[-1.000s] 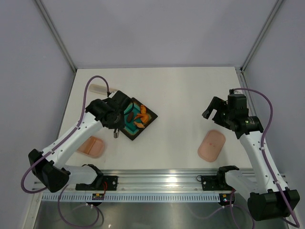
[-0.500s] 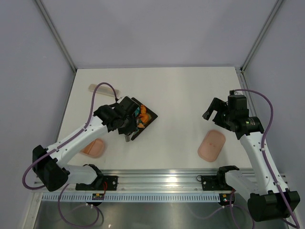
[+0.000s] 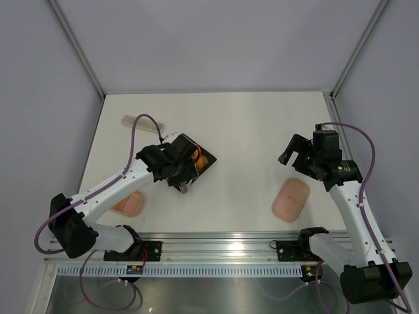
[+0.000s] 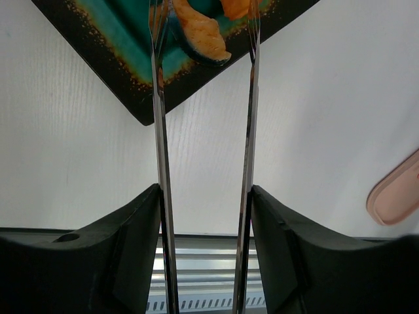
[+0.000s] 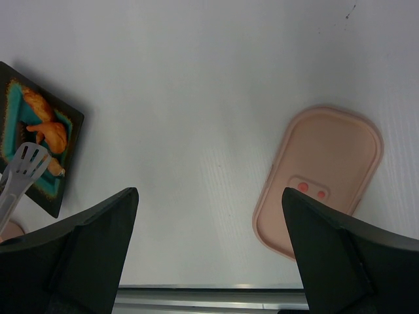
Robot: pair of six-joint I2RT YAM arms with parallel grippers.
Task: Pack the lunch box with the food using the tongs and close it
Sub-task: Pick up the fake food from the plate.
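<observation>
Your left gripper (image 4: 205, 196) clasped the tongs (image 4: 159, 131), tips straddling an orange food piece (image 4: 200, 33) at the frame's top; your right gripper (image 5: 208, 196) hung spread wide, empty.

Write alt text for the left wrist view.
Slim silver tongs, held between the left end effector's black fingers, reach up with their tips either side of an orange food piece on a dark tray with a teal centre. A corner of the pink lunch box shows at the right edge.
</observation>
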